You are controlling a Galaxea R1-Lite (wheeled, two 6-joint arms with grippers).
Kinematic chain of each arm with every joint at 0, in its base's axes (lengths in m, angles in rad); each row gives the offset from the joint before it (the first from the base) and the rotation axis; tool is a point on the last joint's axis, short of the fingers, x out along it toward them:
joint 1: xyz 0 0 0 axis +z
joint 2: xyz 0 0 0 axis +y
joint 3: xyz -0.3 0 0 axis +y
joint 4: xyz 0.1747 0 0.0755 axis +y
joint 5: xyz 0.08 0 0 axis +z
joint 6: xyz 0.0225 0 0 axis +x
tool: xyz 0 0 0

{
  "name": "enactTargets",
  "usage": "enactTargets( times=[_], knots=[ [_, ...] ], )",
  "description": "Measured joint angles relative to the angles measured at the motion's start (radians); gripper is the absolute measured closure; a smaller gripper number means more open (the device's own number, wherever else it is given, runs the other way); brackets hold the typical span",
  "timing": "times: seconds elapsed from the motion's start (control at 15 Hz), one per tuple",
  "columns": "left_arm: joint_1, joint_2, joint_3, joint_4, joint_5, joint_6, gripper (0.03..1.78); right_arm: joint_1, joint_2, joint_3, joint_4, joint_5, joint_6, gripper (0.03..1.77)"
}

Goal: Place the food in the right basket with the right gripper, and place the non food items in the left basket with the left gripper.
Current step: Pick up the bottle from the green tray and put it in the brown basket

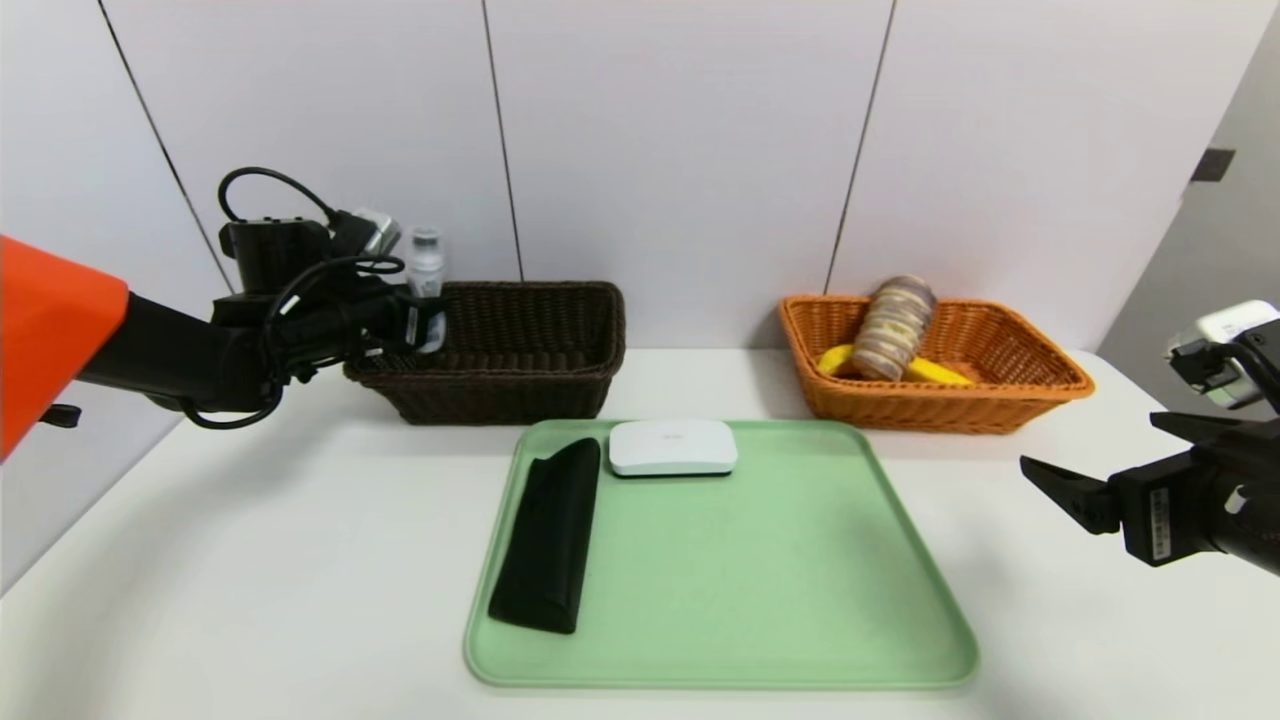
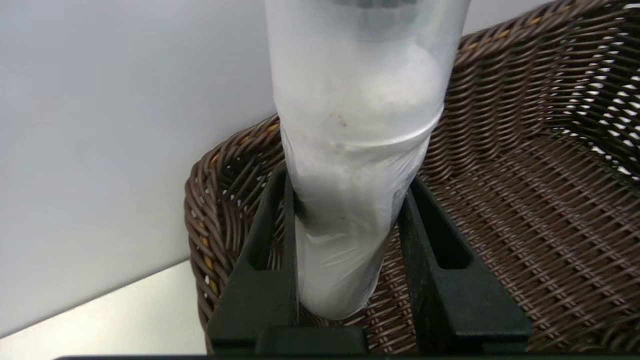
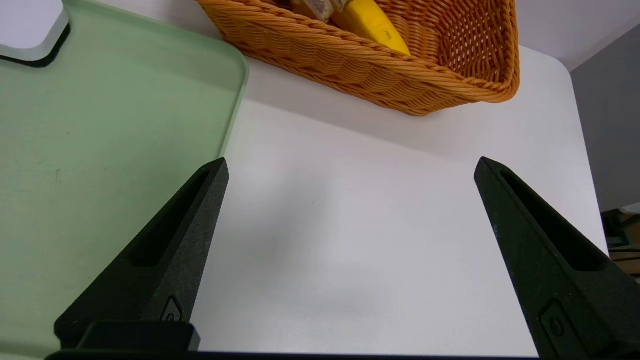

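Pouch (image 1: 547,535) and device (image 1: 673,446) await you on the tray (image 1: 800,600); banana (image 1: 930,371) and bread (image 1: 893,326) fill the orange basket (image 1: 1000,400); left claw (image 2: 345,235) grips the bottle (image 2: 360,150) over the brown basket (image 2: 525,200); right claw (image 3: 350,170) gapes empty.

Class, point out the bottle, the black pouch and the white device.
bottle (image 2: 360,165), left wrist view, middle of its clear body.
black pouch (image 1: 548,535), head view, centre of its flat face.
white device (image 1: 672,445), head view, centre of its top.
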Motion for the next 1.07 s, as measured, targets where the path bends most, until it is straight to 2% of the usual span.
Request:
enactTargets(
  times=[0.93,1.07],
  knots=[
    [0.000,0.017,0.001,0.001,0.011,0.005,1.21,0.000,-0.003,0.013,0.000,0.000,0.002,0.10],
    [-0.001,0.017,0.002,-0.008,0.018,0.004,0.98,0.000,-0.003,0.013,0.000,0.000,0.001,0.10]
  ],
)
